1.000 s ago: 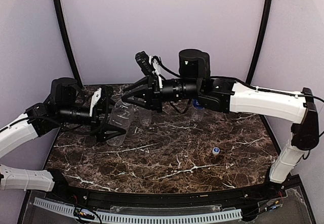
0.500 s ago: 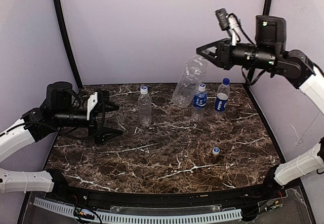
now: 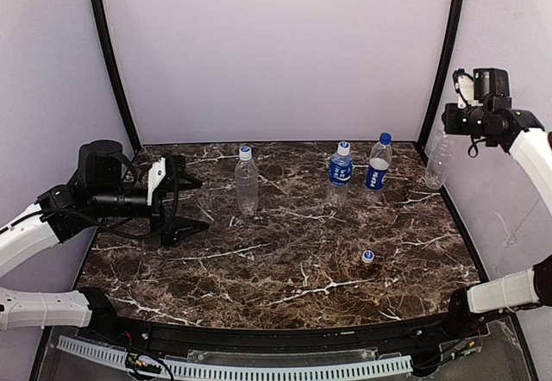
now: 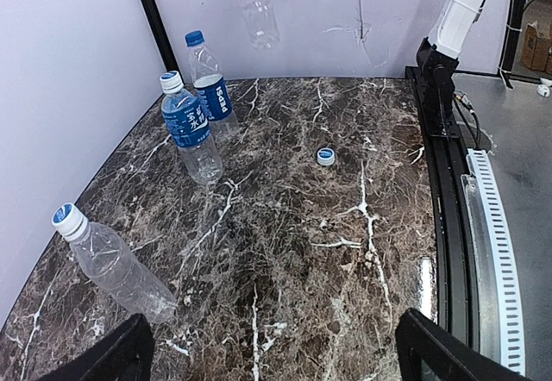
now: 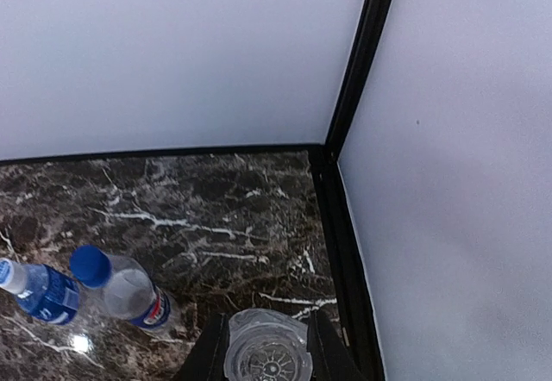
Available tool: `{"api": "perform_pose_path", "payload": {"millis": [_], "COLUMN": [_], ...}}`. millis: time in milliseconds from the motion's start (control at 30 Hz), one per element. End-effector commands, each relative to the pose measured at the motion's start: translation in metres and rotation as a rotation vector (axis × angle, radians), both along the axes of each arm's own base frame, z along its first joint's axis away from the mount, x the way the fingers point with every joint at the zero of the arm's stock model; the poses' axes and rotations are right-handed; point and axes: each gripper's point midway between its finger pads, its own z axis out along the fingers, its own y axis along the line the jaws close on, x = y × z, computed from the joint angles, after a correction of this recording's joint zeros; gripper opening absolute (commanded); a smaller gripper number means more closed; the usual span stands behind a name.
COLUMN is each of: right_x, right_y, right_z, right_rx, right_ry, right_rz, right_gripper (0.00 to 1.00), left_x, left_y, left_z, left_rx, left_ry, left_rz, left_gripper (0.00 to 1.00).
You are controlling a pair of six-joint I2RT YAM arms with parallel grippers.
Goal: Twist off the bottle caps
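Observation:
My right gripper [image 3: 449, 131] is raised at the far right by the wall, shut on a plain clear bottle [image 3: 438, 162] that hangs in the air; its round ribbed end [image 5: 269, 357] shows between my fingers [image 5: 205, 352]. It also shows in the left wrist view [image 4: 257, 6]. My left gripper [image 3: 191, 202] is open and empty, low at the left. Three capped bottles stand at the back: a plain one [image 3: 246, 183] with a white-and-blue cap [image 3: 246, 152], and two blue-labelled ones [image 3: 340, 172] [image 3: 376, 165]. A loose cap [image 3: 368, 257] lies on the table.
The marble table [image 3: 285, 277] has a black frame post [image 3: 435, 71] at the back right corner, close to the held bottle. White walls enclose three sides. A black rail [image 4: 444, 140] runs along the near edge.
My right arm has swung from the table's middle up and to the far right, carrying the plain bottle. My left gripper has stayed open at the left.

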Motion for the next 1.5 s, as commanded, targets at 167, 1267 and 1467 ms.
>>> {"api": "perform_pose_path", "payload": {"millis": [167, 1267, 1467], "right_x": [0.034, 0.029, 0.029], "right_y": [-0.023, -0.031, -0.033], "right_z": [-0.1, -0.15, -0.15], "right_rx": [-0.032, 0.117, 0.113], "right_ry": [-0.043, 0.022, 0.024], "right_rz": [0.06, 0.042, 0.036], "right_gripper": [0.0, 0.64, 0.67], "left_x": [-0.001, 0.0, 0.0], "left_y": [0.005, 0.004, 0.004], "left_z": [-0.006, -0.006, -0.007], "left_rx": [0.014, 0.015, 0.017], "left_ry": [-0.008, -0.015, -0.011], "left_rz": [0.006, 0.0, -0.002], "left_gripper": [0.99, 0.99, 0.99]}}
